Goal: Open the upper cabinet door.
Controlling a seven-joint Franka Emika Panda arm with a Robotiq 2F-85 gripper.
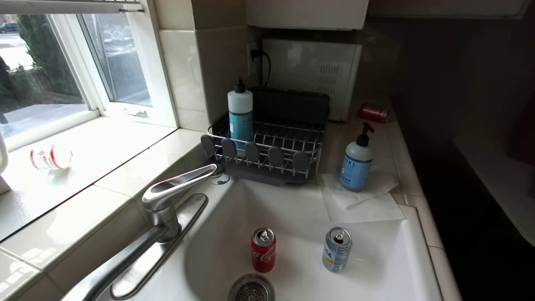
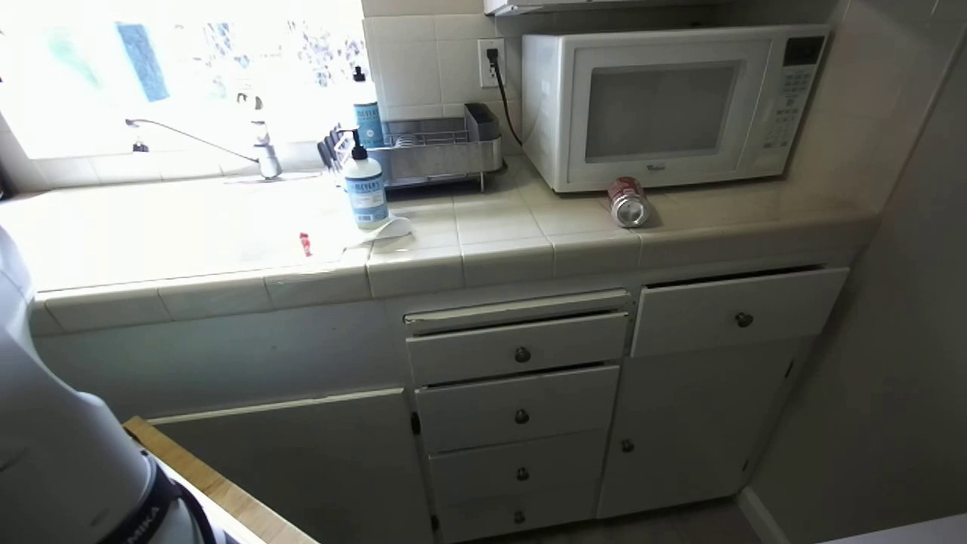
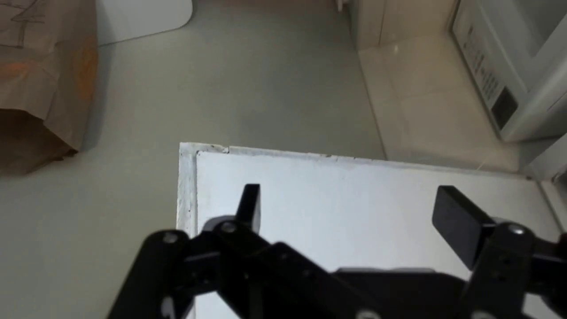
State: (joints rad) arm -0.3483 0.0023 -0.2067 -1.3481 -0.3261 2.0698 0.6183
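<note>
The upper cabinet door (image 3: pixel 336 208) is a flat white panel with a chipped, lipped border in the wrist view, which looks upside down. It appears to stand open, swung out from the cabinet, with its inner face toward me. Its lower edge also shows at the top of an exterior view (image 1: pixel 447 9), beside the white upper cabinet (image 1: pixel 307 14). My gripper (image 3: pixel 348 195) is open and empty in front of the panel, with both fingers over its face. I cannot tell whether they touch it. The gripper is out of both exterior views.
A white microwave (image 2: pixel 657 113) stands under the cabinet, with a fallen red can (image 2: pixel 628 202) before it. Soap bottles (image 1: pixel 356 165) and a dish rack (image 1: pixel 288 133) stand by the sink. A paper bag (image 3: pixel 48 75) shows in the wrist view. The arm (image 2: pixel 68 446) is at lower left.
</note>
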